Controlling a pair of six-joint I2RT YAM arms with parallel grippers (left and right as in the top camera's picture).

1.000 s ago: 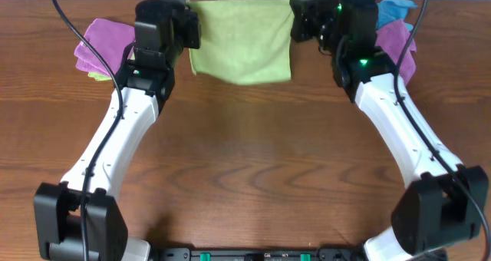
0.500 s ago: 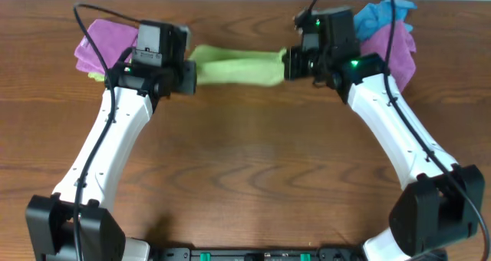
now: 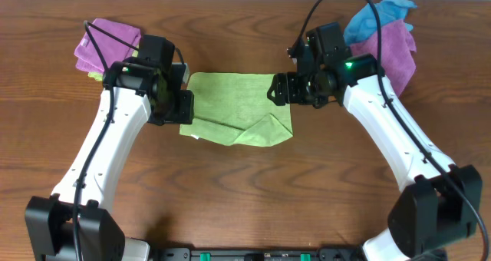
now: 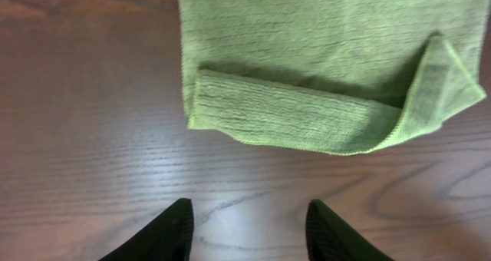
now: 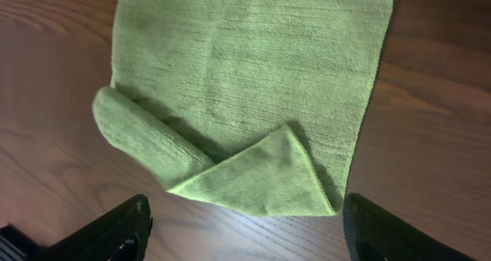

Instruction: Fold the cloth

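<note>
The lime-green cloth (image 3: 234, 111) lies flat on the wooden table between my two arms. Its near edge is rolled over itself and its near right corner is turned up in a triangle (image 3: 268, 129). My left gripper (image 3: 185, 107) stands open just off the cloth's left edge. In the left wrist view its jaws (image 4: 249, 229) are apart over bare wood, with the cloth (image 4: 322, 54) ahead of them. Open too is my right gripper (image 3: 279, 90), at the cloth's right edge. The right wrist view has its jaws (image 5: 245, 230) wide apart and empty, with the cloth (image 5: 245, 77) in front.
A pile of purple cloths (image 3: 106, 41) lies at the back left behind the left arm. Another purple cloth (image 3: 393, 47) with a bright blue cloth (image 3: 377, 14) on top lies at the back right. Bare wood stretches in front of the green cloth.
The cloth was held stretched in the air between both shut grippers. Both grippers came down and forward, opened and let go, and the cloth now rests on the table with its near edge rolled.
</note>
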